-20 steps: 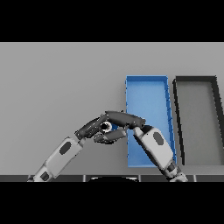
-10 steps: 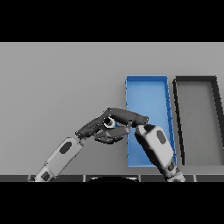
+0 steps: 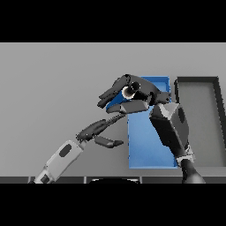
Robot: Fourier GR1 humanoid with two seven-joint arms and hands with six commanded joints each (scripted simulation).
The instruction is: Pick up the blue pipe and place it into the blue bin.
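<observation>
My right hand (image 3: 140, 93) is lifted above the table, over the left edge of the blue bin (image 3: 150, 150). Its fingers are curled round the blue pipe (image 3: 116, 101). The pipe's round open end (image 3: 130, 91) shows between fingers and thumb, and the rest is mostly covered by the hand. My left hand (image 3: 98, 131) hovers low over the table, below and left of the right hand. Its fingers are relaxed and open, and they hold nothing. The right forearm hides part of the right edge of the blue bin.
A black bin (image 3: 199, 128) stands right of the blue bin, close beside it. Grey table (image 3: 48, 88) stretches away to the left and to the back.
The right hand has risen with the pipe, up and toward the blue bin. The left hand has come apart from it and now sits lower, with its fingers open.
</observation>
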